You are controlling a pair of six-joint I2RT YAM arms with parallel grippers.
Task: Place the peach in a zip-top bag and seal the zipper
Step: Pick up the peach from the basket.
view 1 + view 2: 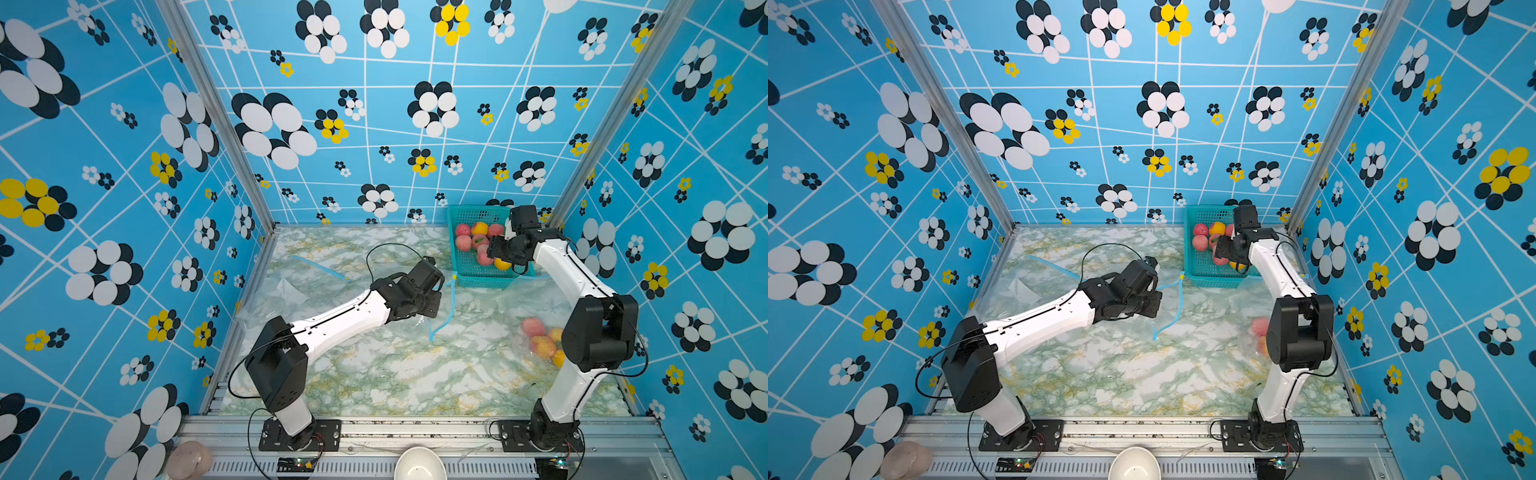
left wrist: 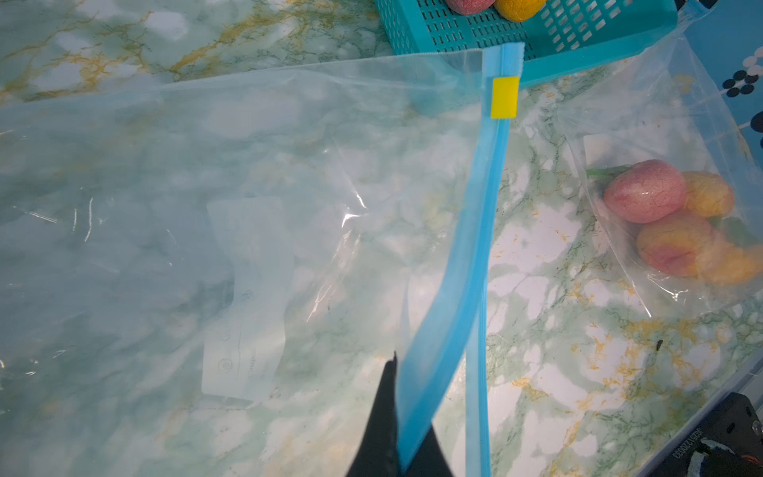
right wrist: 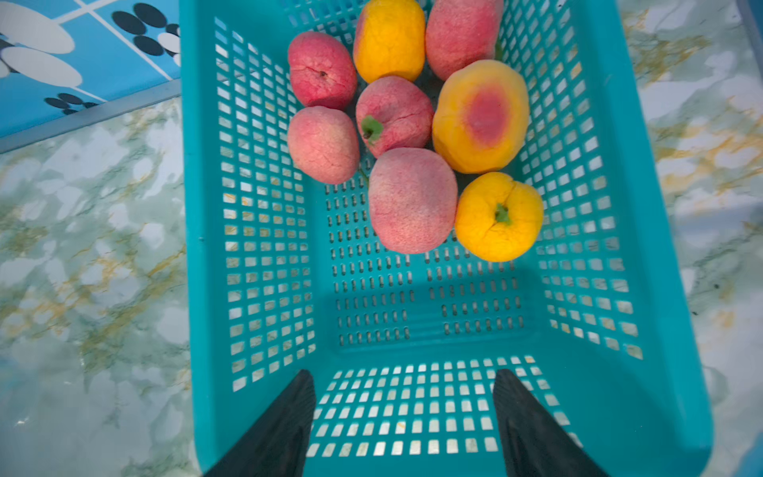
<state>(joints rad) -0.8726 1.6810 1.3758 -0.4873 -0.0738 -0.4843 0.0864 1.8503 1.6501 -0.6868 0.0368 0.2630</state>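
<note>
A: Quick, what's the left gripper (image 2: pixel 398 450) doing?
B: Clamped shut on the blue zipper strip (image 2: pixel 466 264) of the zip-top bag (image 2: pixel 247 206). The held lip is raised away from the other lip. The bag is empty and lies on the marble table (image 1: pixel 395 374), mid-frame in both top views.
A: And the right gripper (image 3: pixel 406 413)?
B: Fingers spread wide with nothing between them, hanging over the teal basket (image 3: pixel 264 247) (right of centre in both top views, against the back wall).
A: Where's the peach?
B: The peaches (image 3: pixel 413 200) sit in the basket, eight showing, pink and yellow mixed. None is gripped or in the held bag.
A: Anything else?
B: The yellow slider (image 2: pixel 505 97) is at the strip's end nearest the basket. A second bag (image 1: pixel 523 353) at the right of the frame has fruit inside and is partly hidden by the right arm.
</note>
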